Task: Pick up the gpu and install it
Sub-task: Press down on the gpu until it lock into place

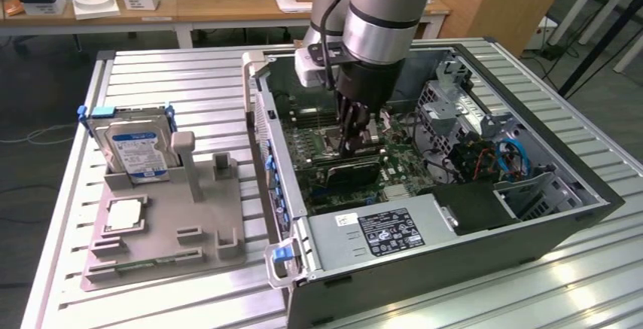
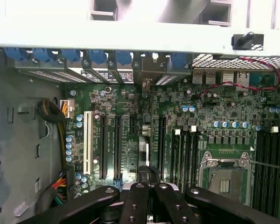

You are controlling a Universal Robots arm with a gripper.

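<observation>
My gripper (image 1: 354, 147) reaches down into the open computer case (image 1: 543, 231), over the green motherboard (image 1: 402, 159). Its dark fingers (image 2: 135, 200) are shut on the gpu (image 2: 144, 145), a thin card seen edge-on. The card lines up with the long expansion slots (image 2: 117, 147), and its metal end points at the blue-clipped rear brackets (image 2: 147, 70). In the exterior view the gpu (image 1: 347, 172) is a dark flat card directly under the fingers, low against the board. Whether it is seated in a slot I cannot tell.
A grey holder tray (image 1: 166, 231) stands at the exterior view's left with a blue-labelled hard drive (image 1: 135, 152) and a small square processor chip (image 1: 123, 214). Inside the case are the power supply (image 1: 387, 231), the CPU socket (image 2: 224, 179), memory slots (image 2: 270, 163) and loose cables (image 1: 507, 156).
</observation>
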